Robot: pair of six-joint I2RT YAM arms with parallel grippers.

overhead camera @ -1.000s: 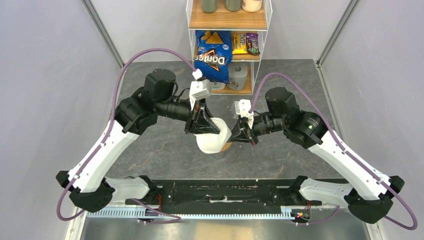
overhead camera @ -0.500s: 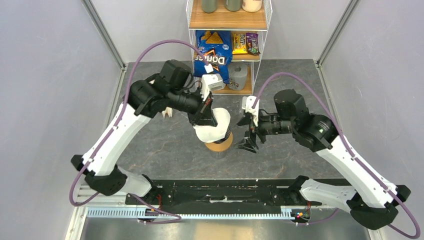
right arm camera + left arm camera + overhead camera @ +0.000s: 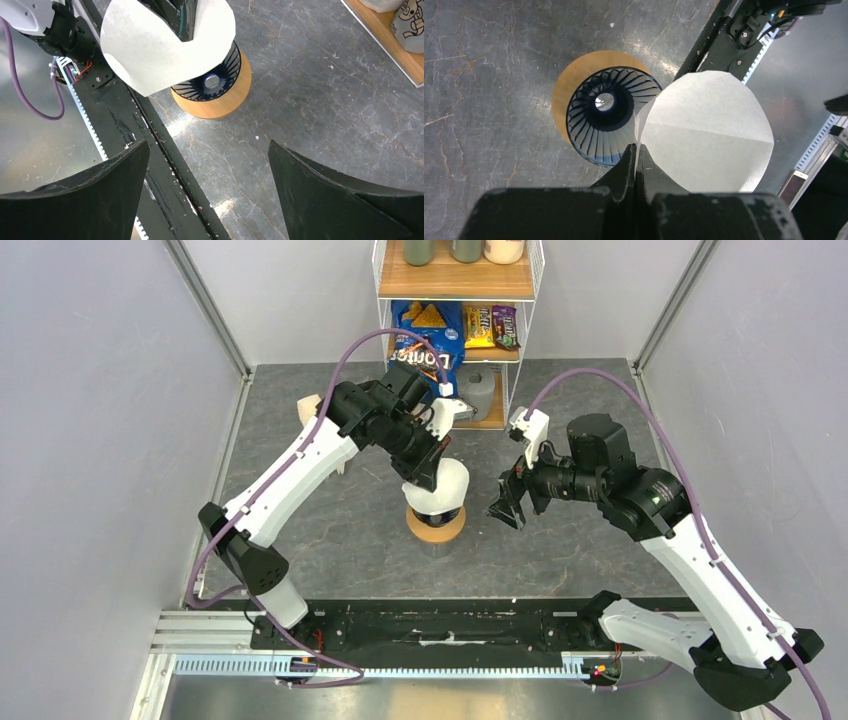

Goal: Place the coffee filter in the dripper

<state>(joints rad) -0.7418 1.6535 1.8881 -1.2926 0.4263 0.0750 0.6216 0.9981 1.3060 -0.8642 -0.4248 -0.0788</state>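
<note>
My left gripper (image 3: 432,476) is shut on the edge of the white coffee filter (image 3: 443,486), which the left wrist view shows pinched between its fingertips (image 3: 636,148). The filter (image 3: 706,135) hangs half folded over one side of the dark blue ribbed dripper (image 3: 586,117), overlapping its rim. Most of the dripper's mouth is uncovered. The dripper (image 3: 220,76) stands on a tan round base (image 3: 227,104). My right gripper (image 3: 506,504) is open and empty, to the right of the dripper and apart from it. In the right wrist view the right gripper (image 3: 208,144) spreads over bare table.
A wire shelf at the back holds a Doritos bag (image 3: 425,350), candy packs (image 3: 490,327) and a white container (image 3: 479,390). The black mounting rail (image 3: 450,625) runs along the near edge. Grey walls close in both sides.
My right gripper let go of the filter, opened wide and drew back to the right. My left gripper closed fully on the filter and lowered it toward the dripper.
</note>
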